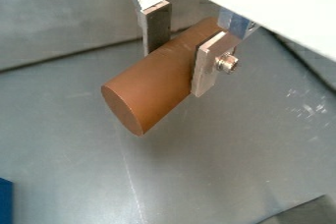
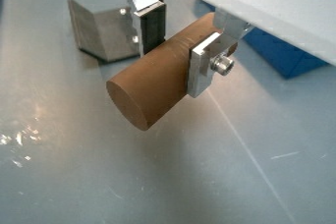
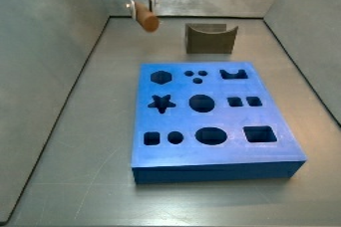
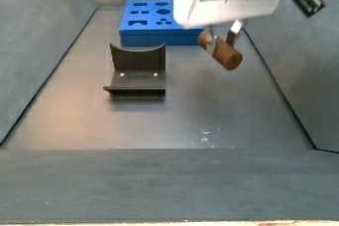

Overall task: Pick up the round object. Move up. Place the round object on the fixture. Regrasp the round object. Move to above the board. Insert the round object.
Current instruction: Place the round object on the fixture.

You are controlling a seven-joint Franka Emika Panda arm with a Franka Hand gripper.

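While the gripper (image 1: 184, 43) hung upper-left in a side view, its jaws pinched the round object (image 1: 155, 88) near its middle, clear of the floor; it looked rigid, light, smooth, so slip-prone even held near its centre.

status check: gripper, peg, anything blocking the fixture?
Gripper shut on the round object, held sideways, off the floor. The fixture notch empty, nothing in the way. The board holes all open.

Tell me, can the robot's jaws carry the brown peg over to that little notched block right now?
Probably yes. The gripper holds the round object off the floor, and nothing stands between it and the fixture.
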